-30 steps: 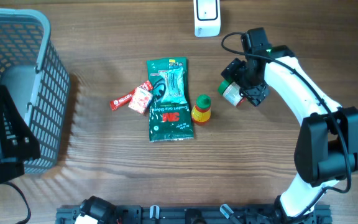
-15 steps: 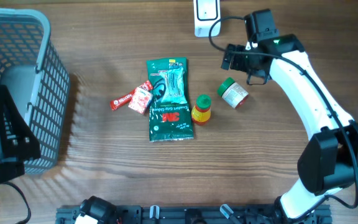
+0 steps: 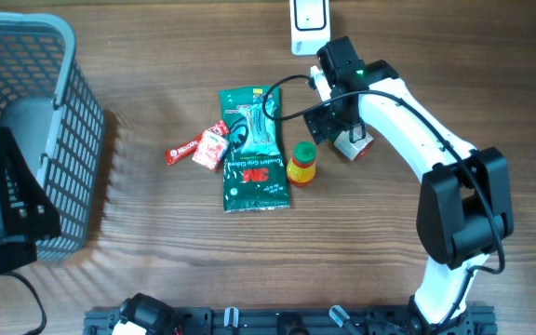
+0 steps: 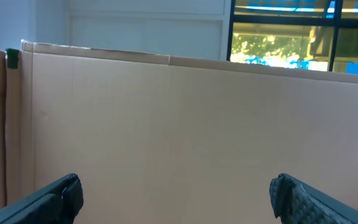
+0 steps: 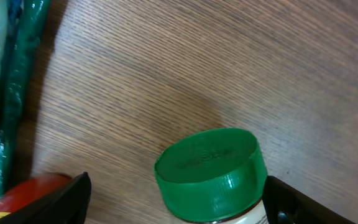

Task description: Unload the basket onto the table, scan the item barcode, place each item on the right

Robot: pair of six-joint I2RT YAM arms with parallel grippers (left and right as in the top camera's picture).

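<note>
The wooden desk [image 3: 156, 242] carries a green-capped jar [image 5: 210, 171] lying on its side, just right of the small yellow bottle [image 3: 301, 164]. The right claw [image 5: 178, 186] hovers right over it, spread, one finger on either side of the cap, the jar's long axis running between them. The left claw [image 4: 176, 193], spread and empty, faces a cardboard wall [image 4: 179, 124], so the right arm is the nearer.

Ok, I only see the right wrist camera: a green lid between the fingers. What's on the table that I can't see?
Observer: A red candy wrapper lies left of the green packet.
Operator: Where's the scanner?
Observer: A white device, likely the scanner, sits farther out, just beyond the right gripper.
Operator: And the other arm?
Observer: The left gripper is open, facing a cardboard wall.
</note>
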